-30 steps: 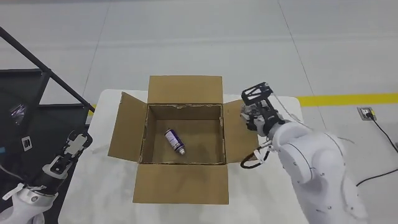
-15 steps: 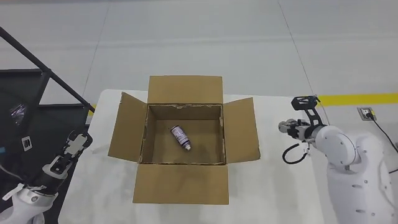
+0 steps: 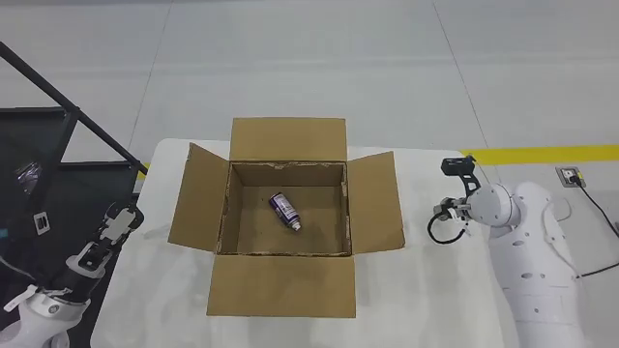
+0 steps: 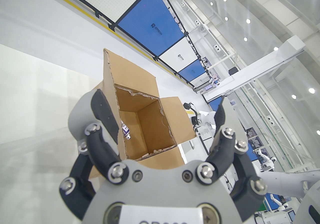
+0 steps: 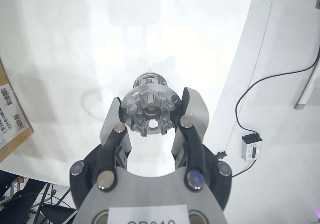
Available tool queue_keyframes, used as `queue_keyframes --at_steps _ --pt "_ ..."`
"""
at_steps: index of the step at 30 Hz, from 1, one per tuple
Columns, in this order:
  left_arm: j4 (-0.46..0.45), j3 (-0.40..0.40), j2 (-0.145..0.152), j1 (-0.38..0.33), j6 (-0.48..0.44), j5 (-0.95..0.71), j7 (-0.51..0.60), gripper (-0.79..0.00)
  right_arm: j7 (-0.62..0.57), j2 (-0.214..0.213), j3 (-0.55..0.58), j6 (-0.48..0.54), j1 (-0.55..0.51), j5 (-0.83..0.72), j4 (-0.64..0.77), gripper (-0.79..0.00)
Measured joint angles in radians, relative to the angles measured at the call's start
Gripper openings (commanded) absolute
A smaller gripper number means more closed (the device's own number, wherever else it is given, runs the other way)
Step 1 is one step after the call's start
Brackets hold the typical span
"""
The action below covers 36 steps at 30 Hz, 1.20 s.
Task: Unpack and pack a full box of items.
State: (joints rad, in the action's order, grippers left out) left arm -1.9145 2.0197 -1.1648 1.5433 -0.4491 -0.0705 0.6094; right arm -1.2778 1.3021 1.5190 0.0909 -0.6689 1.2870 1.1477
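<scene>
An open cardboard box [image 3: 288, 138] stands mid-table with all flaps spread. Inside it lies a small purple-labelled bottle [image 3: 284, 210], which the left wrist view shows too [image 4: 125, 131] behind the box's near wall [image 4: 130, 102]. My right gripper [image 5: 151, 112] is shut on a grey metal gear-like part [image 5: 150, 107], held over bare table to the right of the box; in the top view it hangs near the table's right edge [image 3: 458, 182]. My left gripper [image 4: 162, 115] is open with nothing in it, off the table's left side [image 3: 121, 217], pointing toward the box.
The white table [image 3: 426, 280] has free room on both sides of the box. A box corner with barcode labels [image 5: 12, 120] sits near the right gripper. On the floor lie a cable and a small socket box [image 5: 251, 147]. A black frame [image 3: 58, 106] stands left.
My right gripper has swung from the box's right flap out to the table's right side with the metal part. The bottle shifted slightly inside the box. The left arm kept still.
</scene>
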Motion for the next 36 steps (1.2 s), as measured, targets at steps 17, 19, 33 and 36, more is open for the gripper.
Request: queue_keyframes --at_steps 17,19,33,36 --pt "0.0 0.0 0.0 0.0 0.0 0.0 0.0 0.0 0.074 0.003 -0.066 -0.004 0.108 -0.042 -0.228 0.0" --pt "0.0 0.0 0.0 0.0 0.0 0.0 0.0 0.0 0.084 0.001 -0.067 -0.012 0.105 -0.047 -0.214 0.0" --pt "-0.006 -0.004 0.0 0.009 0.003 0.012 -0.019 0.0 0.018 -0.011 -0.127 -0.068 -0.053 0.002 0.536 0.0" --pt "-0.001 -0.002 0.002 0.016 0.005 0.015 -0.034 0.0 0.01 0.001 -0.235 -0.065 -0.02 0.028 0.659 0.0"
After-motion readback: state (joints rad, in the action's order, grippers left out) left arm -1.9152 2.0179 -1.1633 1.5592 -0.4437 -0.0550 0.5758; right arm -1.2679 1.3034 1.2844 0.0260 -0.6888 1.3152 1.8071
